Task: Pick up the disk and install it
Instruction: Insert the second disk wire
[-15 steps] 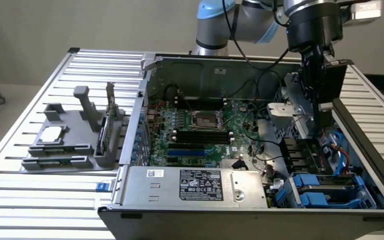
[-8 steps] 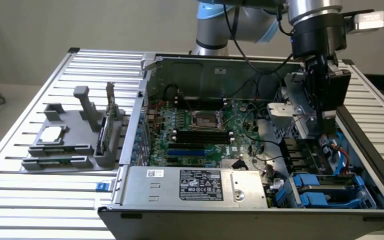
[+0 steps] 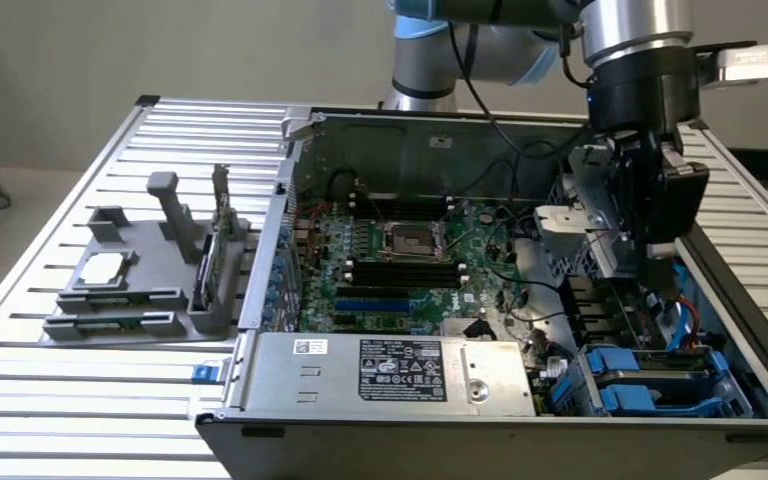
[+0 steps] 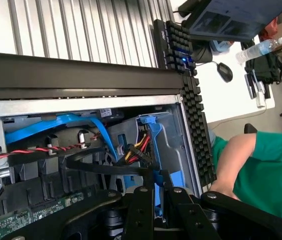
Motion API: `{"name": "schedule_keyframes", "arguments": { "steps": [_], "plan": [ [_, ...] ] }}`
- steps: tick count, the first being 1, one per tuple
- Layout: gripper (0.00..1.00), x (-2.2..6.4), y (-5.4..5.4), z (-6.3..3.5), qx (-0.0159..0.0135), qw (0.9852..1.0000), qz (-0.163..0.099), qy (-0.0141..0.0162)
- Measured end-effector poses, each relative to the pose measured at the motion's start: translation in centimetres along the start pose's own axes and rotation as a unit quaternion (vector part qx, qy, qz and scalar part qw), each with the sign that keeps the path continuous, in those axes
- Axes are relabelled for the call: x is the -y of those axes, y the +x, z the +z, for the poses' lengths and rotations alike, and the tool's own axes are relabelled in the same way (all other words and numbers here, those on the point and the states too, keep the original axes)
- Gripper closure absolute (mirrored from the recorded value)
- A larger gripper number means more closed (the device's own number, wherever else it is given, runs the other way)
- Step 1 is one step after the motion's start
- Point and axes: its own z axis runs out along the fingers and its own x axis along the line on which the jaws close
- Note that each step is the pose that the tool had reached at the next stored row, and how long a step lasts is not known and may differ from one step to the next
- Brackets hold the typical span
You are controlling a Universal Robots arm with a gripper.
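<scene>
My gripper [image 3: 640,262] reaches down from above into the drive bay corner of the open computer case [image 3: 491,440], on the exterior view's right. A silver-grey slab, a metal bracket of the case [image 3: 606,238], stands beside its fingers. In the wrist view the black fingers [image 4: 140,210] stand close together in front of a bright blue plastic part [image 4: 159,192] of the drive bay, and my gripper [image 4: 155,202] is shut on the disk. Most of the disk is hidden behind the fingers. Blue drive brackets [image 3: 651,385] sit in the bay below, and one [image 4: 155,135] rises just ahead of the fingers.
The motherboard [image 3: 398,260] and a grey labelled power-supply box [image 3: 398,372] lie inside the case. A grey fixture with parts [image 3: 131,285] sits on the slatted table at the exterior view's left. Blue and red cables [image 4: 56,125] cross the bay. A person's green sleeve [image 4: 265,165] and a keyboard [image 4: 180,55] lie beyond.
</scene>
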Motion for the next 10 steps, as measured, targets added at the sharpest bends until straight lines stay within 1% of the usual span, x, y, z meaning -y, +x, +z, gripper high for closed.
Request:
{"name": "schedule_keyframes", "arguments": {
  "steps": [3,7,9,10],
  "plan": [
    [0.83,0.01,-0.2,0.28,-0.0007,1.0000,-0.006,0.0072],
    [0.83,0.00,-0.4,0.78,-0.0020,0.9998,-0.014,0.0161],
    [0.83,-0.05,-0.6,1.06,-0.0039,0.9997,-0.017,0.0201],
    [0.83,-0.11,-0.6,1.17,-0.0059,0.9996,-0.018,0.0224]
  ]
}}
